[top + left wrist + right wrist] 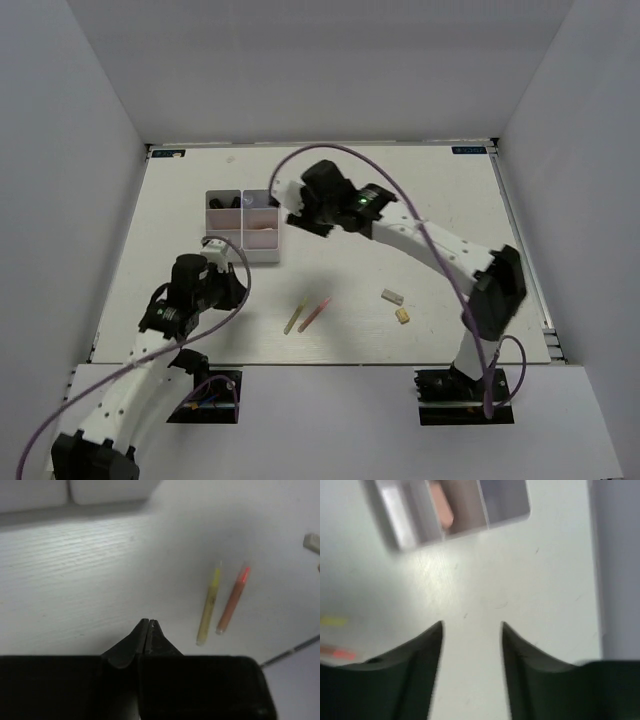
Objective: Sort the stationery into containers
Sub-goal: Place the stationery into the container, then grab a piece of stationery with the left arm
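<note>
Both yellow pen (209,605) and pink pen (232,602) lie so close that the left gripper (148,622), shut and empty, might snag two; the right gripper (471,626) gapes empty.

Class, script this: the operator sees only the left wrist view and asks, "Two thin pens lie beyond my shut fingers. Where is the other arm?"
Observer: The right gripper, fingers open, hovers just right of the white plastic organizer box.
Operator: Anything inside it?
Observer: A pink capsule lies in one compartment.
Operator: Other loose items?
Observer: A small tan block lies right of the thin yellow pen and thin pink pen.
</note>
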